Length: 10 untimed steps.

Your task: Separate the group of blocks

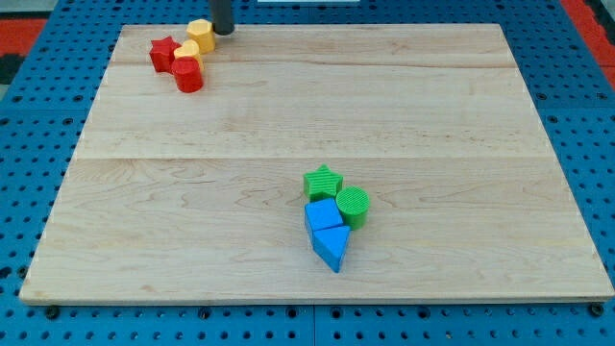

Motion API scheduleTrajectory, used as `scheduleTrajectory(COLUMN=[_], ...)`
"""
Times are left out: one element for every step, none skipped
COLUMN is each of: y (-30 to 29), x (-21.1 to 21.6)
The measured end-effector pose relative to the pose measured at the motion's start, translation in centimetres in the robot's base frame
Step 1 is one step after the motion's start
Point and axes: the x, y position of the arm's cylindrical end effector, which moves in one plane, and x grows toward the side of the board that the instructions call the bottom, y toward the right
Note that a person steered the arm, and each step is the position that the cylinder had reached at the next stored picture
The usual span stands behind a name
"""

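Observation:
My tip (223, 31) is at the view's top left, just right of a yellow block (201, 33) and touching or nearly touching it. That block heads a tight group: a second yellow block (187, 51), a red star (163, 53) and a red block (188, 75). Another tight group sits right of centre toward the view's bottom: a green star (323, 181), a green cylinder (353, 205), a blue cube (324, 215) and a blue triangular block (332, 247), all touching.
The blocks lie on a pale wooden board (192, 192) resting on a blue pegboard (29, 192). The top-left group is close to the board's top edge.

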Motion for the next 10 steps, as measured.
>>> scheduleTrajectory(y=[-0.2, 0.8, -1.6, -2.6, -0.1, -1.1, -1.2, -1.2, -0.2, 0.7], x=[0.0, 1.6, 2.4, 1.9, 3.6, 6.7, 7.9, 9.3, 9.8, 6.4])
